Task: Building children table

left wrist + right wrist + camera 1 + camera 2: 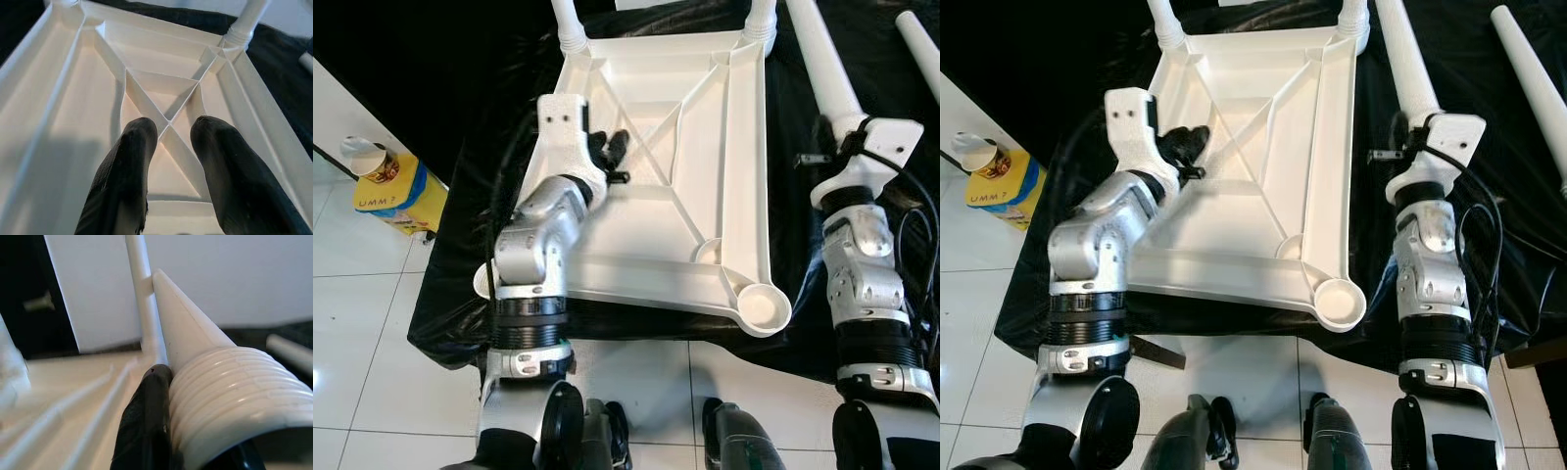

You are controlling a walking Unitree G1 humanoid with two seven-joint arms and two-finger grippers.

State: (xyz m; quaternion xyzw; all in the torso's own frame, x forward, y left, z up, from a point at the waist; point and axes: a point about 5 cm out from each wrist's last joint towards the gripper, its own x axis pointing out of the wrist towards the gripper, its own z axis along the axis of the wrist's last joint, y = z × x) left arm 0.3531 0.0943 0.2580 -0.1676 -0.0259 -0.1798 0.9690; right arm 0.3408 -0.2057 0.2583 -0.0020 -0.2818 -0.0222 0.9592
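A white plastic table top [646, 235] lies upside down on a black cloth, with two white legs screwed in at its far corners. Its near right corner socket [766, 305] holds no leg. My left gripper [607, 152] hovers over the ribbed underside near the left side, open, both black fingers [129, 161] apart with nothing between them. To the right of the top, my right gripper [1400, 132] is shut on a loose white leg [827, 69]. The leg's threaded end [230, 391] sits at the fingers and its taper points away from me.
Another loose white leg [1533, 78] lies on the black cloth [460, 284] at the far right. A yellow box [396, 191] with a paper cup [362, 155] on it stands on the white tiled floor to the left.
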